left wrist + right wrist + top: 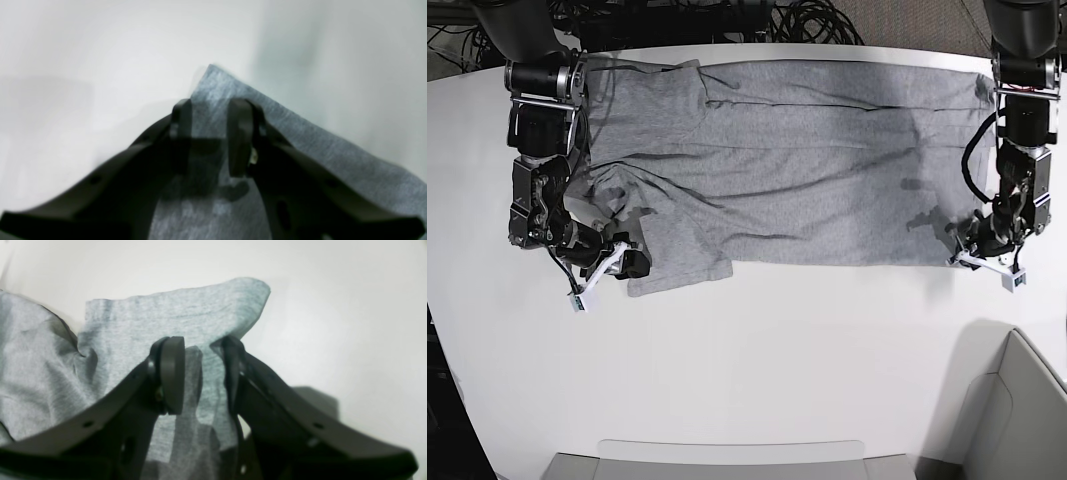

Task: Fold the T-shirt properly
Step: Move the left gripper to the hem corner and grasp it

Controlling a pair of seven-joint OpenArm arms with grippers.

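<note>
The heather-grey T-shirt [807, 170] lies spread wide along the far half of the white table [777, 360], plain side up. One sleeve is folded down at the base view's left. My left gripper [968, 256] stands at the shirt's lower right corner. In the left wrist view my left gripper [210, 133] is open, its fingers astride that pointed corner of the T-shirt [300, 143]. My right gripper [631, 266] is at the sleeve's lower left edge. The right wrist view shows my right gripper [203, 373] open, with the T-shirt's sleeve cloth [166, 313] lying between its fingers and rumpled against the right one.
A grey tray [727, 460] sits at the table's near edge and a grey bin [1017, 420] at the near right corner. Black cables [727, 20] run behind the table's far edge. Both arm columns stand at the far corners.
</note>
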